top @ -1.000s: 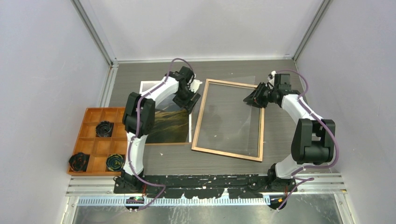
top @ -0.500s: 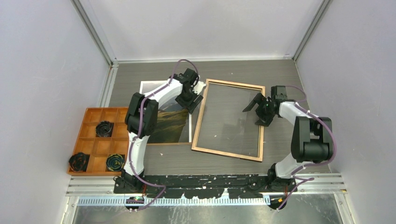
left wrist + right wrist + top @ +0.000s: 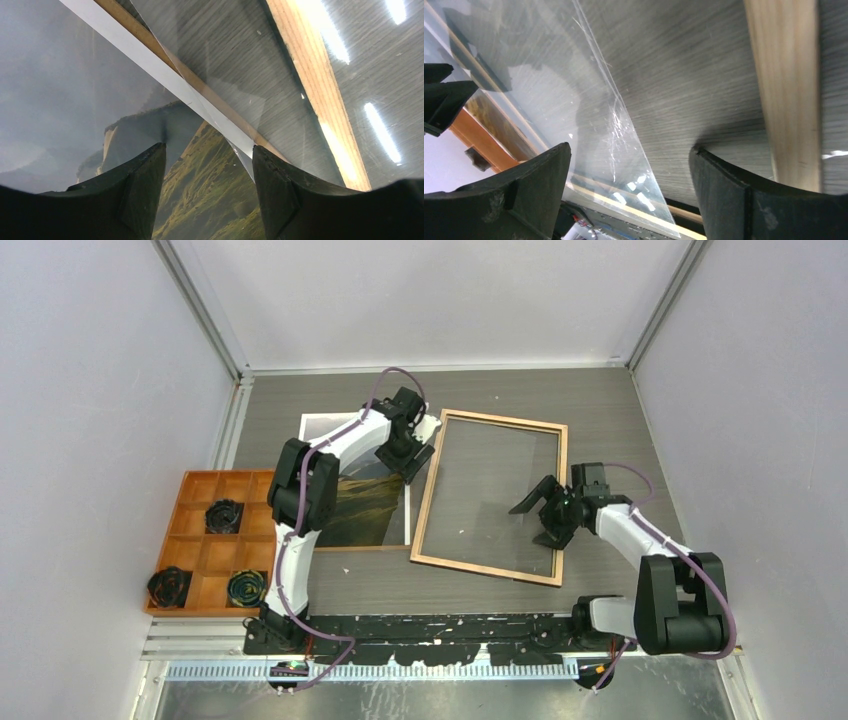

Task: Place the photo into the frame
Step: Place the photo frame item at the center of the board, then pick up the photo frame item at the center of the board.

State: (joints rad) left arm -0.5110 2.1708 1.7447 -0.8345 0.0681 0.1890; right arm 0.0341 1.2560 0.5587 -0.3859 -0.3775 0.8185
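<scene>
Left pincer (image 3: 207, 150), half-spread, sits askew to the photo's (image 3: 375, 510) border; right pincer (image 3: 629, 147) gapes wide over the frame (image 3: 487, 570).

You have open table (image 3: 600, 400) far of the frame (image 3: 428, 490) and right of it. Left side: photo (image 3: 372, 515), then compartment tray (image 3: 215, 475), block low passes. A clear pane (image 3: 480, 480) covers the frame opening.

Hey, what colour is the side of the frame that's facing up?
Light, natural wood colour. The frame shows it best in the right wrist view.
</scene>
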